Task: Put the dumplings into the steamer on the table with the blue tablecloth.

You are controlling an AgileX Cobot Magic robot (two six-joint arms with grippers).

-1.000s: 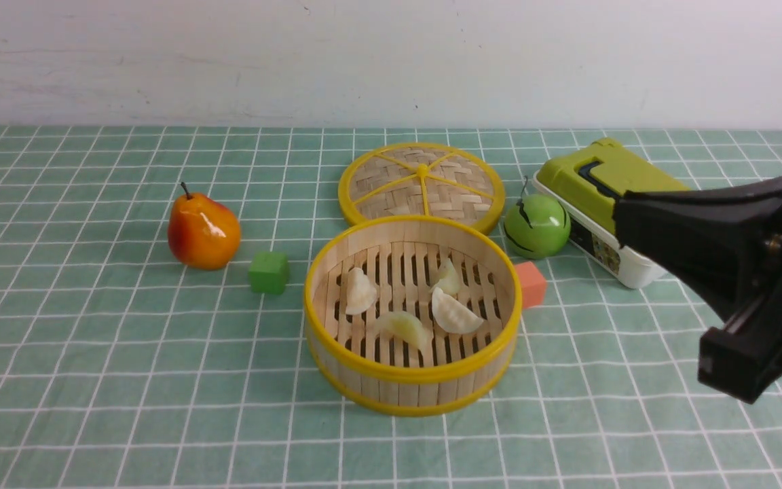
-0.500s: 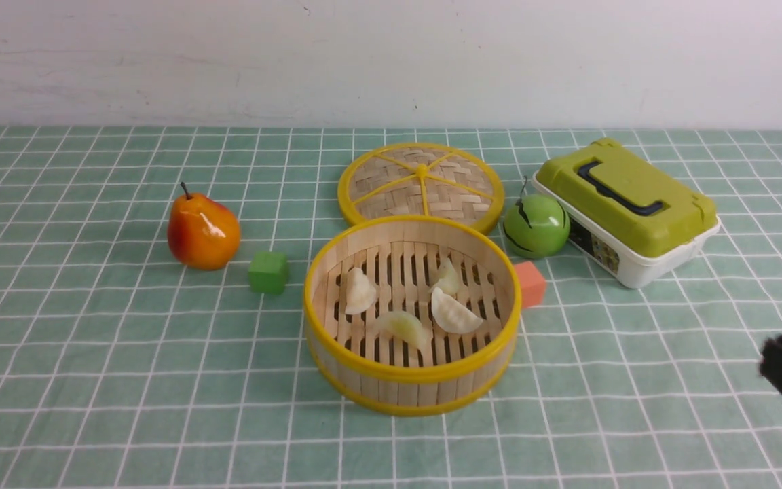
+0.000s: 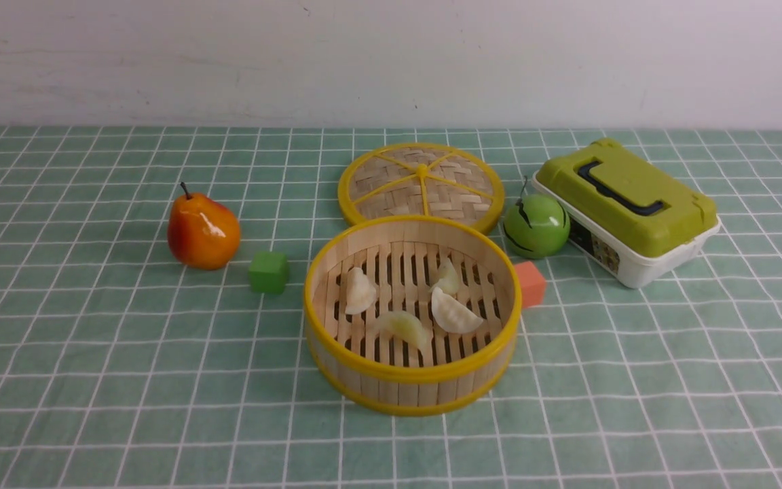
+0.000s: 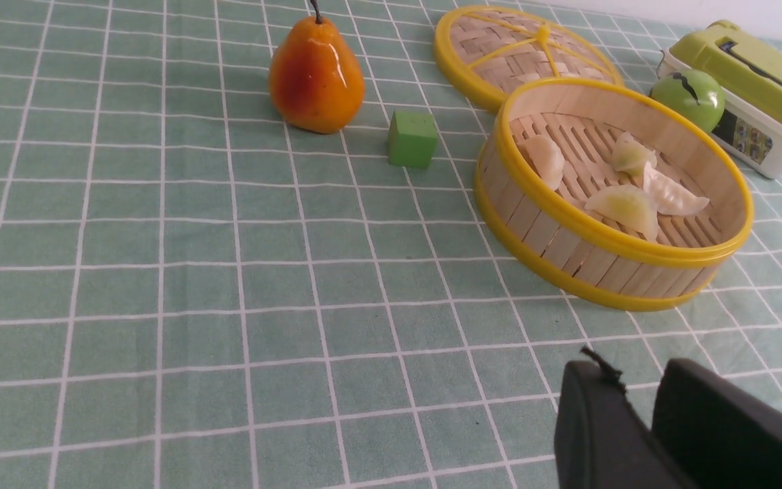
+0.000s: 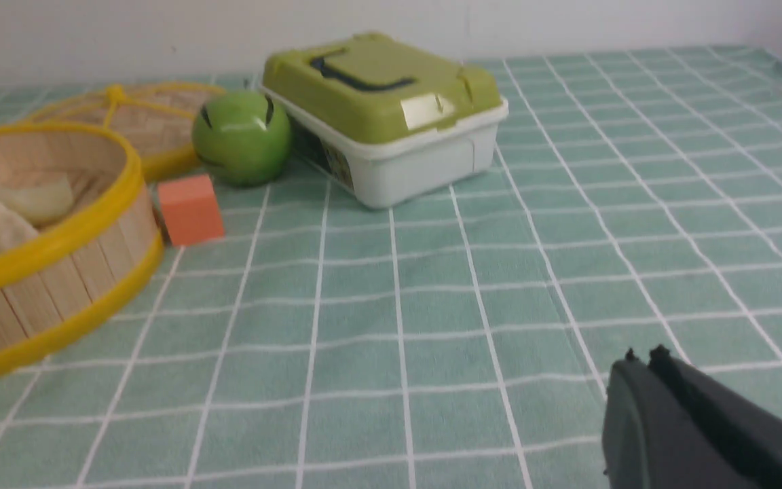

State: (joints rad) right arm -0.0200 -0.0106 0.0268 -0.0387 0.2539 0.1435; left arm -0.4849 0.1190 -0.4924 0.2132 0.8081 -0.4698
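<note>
The steamer stands mid-table on the blue tablecloth, and several pale dumplings lie on its slatted floor. The left wrist view shows the same steamer and dumplings beyond my left gripper. That gripper hangs over bare cloth with its jaws slightly apart and nothing between them. In the right wrist view my right gripper is shut and empty, well off to the steamer's right. Neither gripper shows in the front view.
A woven lid lies behind the steamer. A pear and a green cube sit to its left. An orange block, a green apple and a green-lidded box sit to its right.
The right arm, which covered part of the box a second ago, has drawn back down and to the right, out of the front view. The dumplings and the steamer have not moved.
</note>
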